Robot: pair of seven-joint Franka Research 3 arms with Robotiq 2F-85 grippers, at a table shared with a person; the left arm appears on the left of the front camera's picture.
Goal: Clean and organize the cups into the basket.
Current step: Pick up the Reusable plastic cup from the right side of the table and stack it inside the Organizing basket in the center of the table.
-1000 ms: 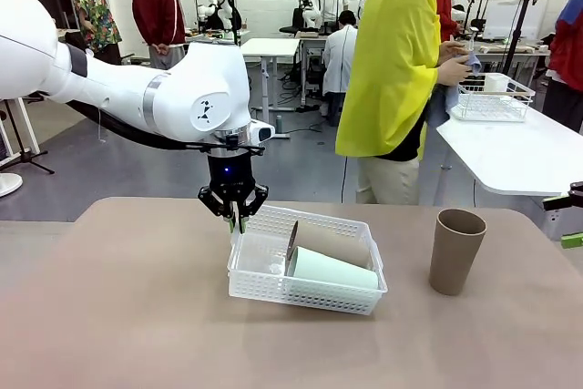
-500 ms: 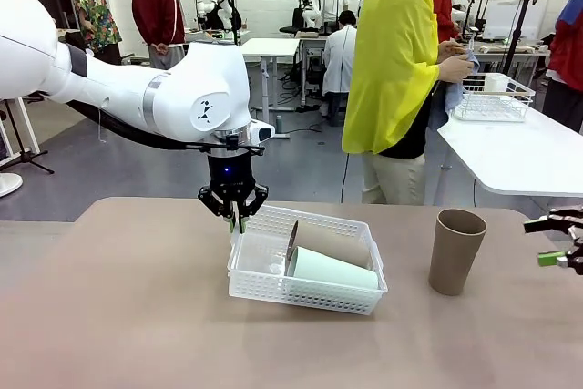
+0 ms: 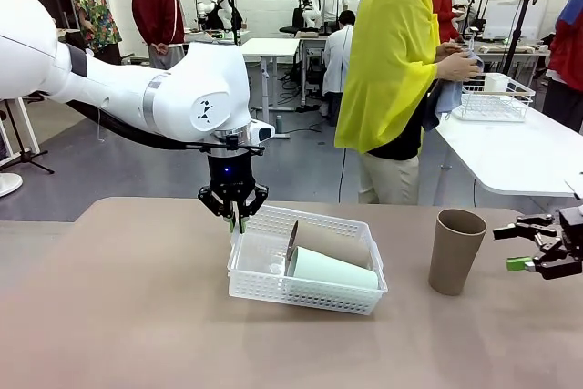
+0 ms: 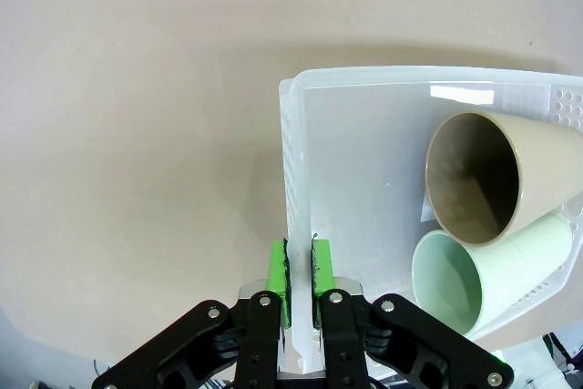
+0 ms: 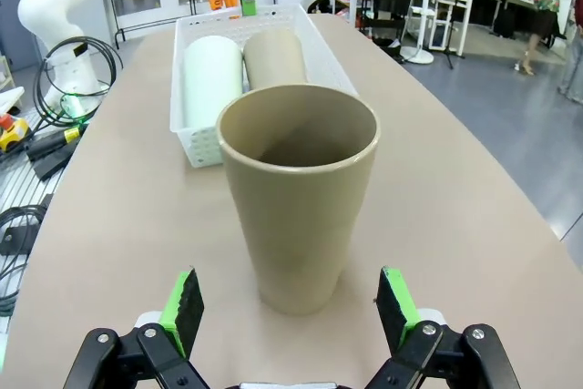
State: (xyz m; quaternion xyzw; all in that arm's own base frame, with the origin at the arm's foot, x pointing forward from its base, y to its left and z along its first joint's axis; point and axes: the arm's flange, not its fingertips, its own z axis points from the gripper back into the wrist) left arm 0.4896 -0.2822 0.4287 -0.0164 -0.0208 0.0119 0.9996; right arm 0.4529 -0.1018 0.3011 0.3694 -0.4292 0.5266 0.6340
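The white basket (image 3: 273,296) sits near the middle of the table (image 3: 137,307). 2 cups lie on their sides in it, touching each other along their length. The mint cup (image 3: 332,271) is on the robot's side and the lying brown cup (image 3: 335,241) is behind it. In the left wrist view both mouths open toward the left gripper's end of the basket. A 3rd cup, the standing brown cup (image 3: 455,252), is upright on the table, mouth up, well to the right of the basket and outside it.

The left gripper (image 3: 237,221) points straight down at the basket's far left corner. Its jaws are pinched together on the thin rim and wall there; the left wrist view shows the wall caught between the 2 green pads (image 4: 278,271).

The right gripper (image 3: 512,248) comes in low from the right edge, level with the standing brown cup and near it, not touching. Its jaws are spread wide and hold nothing. In the right wrist view the cup stands just ahead of the gap between its fingers.

Beyond the table a person (image 3: 392,61) in a yellow top stands turned toward another table.
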